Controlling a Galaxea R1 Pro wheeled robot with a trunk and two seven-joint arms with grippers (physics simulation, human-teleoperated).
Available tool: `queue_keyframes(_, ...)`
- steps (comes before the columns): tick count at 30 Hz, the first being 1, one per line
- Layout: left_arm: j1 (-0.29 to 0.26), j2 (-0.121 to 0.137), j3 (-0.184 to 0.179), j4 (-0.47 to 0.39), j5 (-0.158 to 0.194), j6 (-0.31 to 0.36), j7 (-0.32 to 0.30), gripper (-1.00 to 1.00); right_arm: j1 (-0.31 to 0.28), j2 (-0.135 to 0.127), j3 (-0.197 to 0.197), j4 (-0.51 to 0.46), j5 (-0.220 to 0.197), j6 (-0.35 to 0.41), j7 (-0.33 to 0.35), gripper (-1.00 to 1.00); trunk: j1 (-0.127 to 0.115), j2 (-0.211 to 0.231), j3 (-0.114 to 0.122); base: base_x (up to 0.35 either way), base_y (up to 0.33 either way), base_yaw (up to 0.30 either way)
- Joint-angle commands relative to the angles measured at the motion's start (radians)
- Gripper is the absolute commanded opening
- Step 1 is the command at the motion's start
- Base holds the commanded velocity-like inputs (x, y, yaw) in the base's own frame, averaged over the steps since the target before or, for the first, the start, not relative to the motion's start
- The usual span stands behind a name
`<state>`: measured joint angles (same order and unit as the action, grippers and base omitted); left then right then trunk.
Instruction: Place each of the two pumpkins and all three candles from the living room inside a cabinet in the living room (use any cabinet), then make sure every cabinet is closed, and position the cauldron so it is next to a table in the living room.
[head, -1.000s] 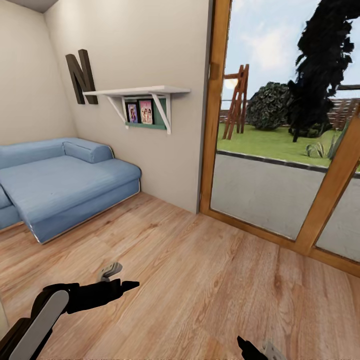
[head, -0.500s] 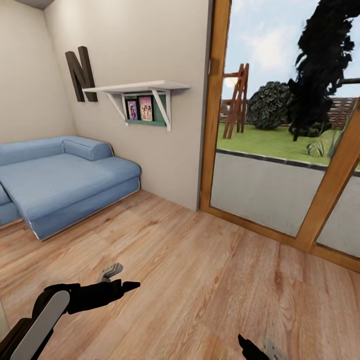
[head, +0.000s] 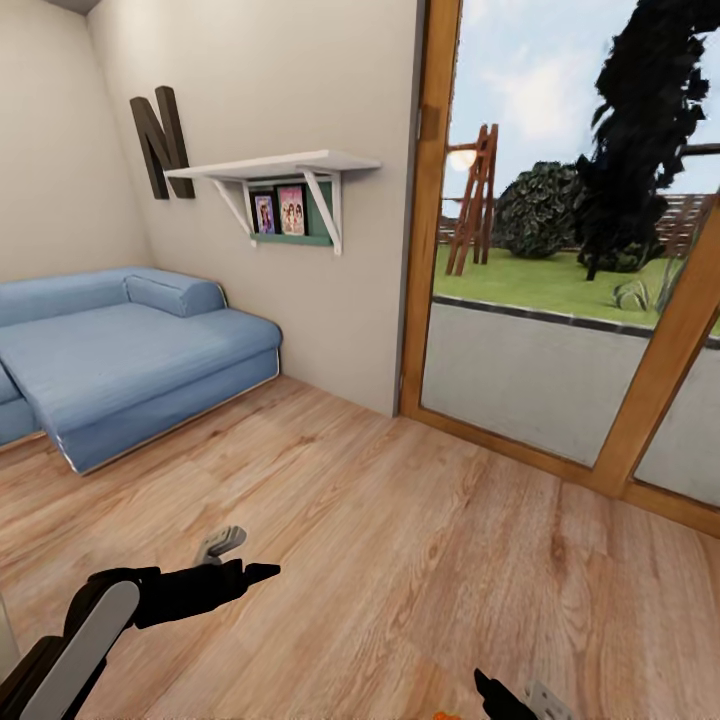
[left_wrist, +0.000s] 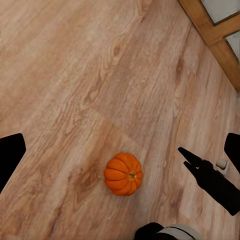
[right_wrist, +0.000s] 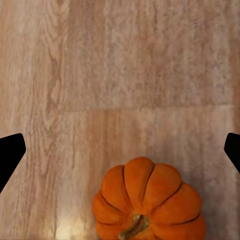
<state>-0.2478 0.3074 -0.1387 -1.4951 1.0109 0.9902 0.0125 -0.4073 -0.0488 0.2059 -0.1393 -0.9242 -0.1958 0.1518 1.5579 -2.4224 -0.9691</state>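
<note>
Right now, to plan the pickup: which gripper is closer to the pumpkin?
The right gripper: the pumpkin sits right beside it, large in its wrist view; the left gripper hangs farther off and sees it smaller.

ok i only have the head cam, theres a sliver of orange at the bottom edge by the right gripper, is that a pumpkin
observer: yes. The right wrist view shows a ribbed orange pumpkin, stem visible, lying on the wood floor.
operator: is the right gripper on it
observer: no. The right gripper has its fingers spread wide apart, and neither touches the pumpkin.
operator: and the left one
observer: the left gripper is open too. Its wrist view looks down on the pumpkin from farther off, with bare floor all round it and the right gripper close beside it but apart.
</note>
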Motion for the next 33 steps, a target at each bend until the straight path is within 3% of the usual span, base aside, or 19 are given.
queue_keyframes(1,-0.001,0.000,-0.001,0.000,0.002,0.002,0.001,1.00,-0.001,-0.001,0.007,0.001,-0.010,-0.003,0.006,1.00,0.004,-0.008,-0.004,0.000,0.000,0.000)
queue_keyframes(11,-0.001,0.001,-0.001,-0.001,0.003,0.002,0.001,1.00,-0.001,-0.003,0.010,0.001,-0.012,0.003,0.031,1.00,0.042,-0.078,-0.035,0.000,0.000,0.000)
queue_keyframes(23,-0.001,0.000,-0.002,0.000,0.003,0.002,0.001,1.00,-0.001,-0.005,0.014,0.002,-0.008,0.050,0.115,1.00,0.047,-0.080,-0.082,0.000,0.000,0.000)
queue_keyframes(28,-0.001,0.000,-0.002,0.000,0.003,0.002,0.001,1.00,-0.001,-0.005,0.059,0.003,0.013,0.055,0.118,1.00,0.048,-0.081,-0.086,0.000,0.000,0.000)
queue_keyframes(33,-0.001,-0.001,-0.003,0.000,0.003,0.002,0.000,1.00,-0.001,-0.005,0.076,0.003,0.018,0.056,0.118,1.00,0.048,-0.081,-0.090,0.000,0.000,0.000)
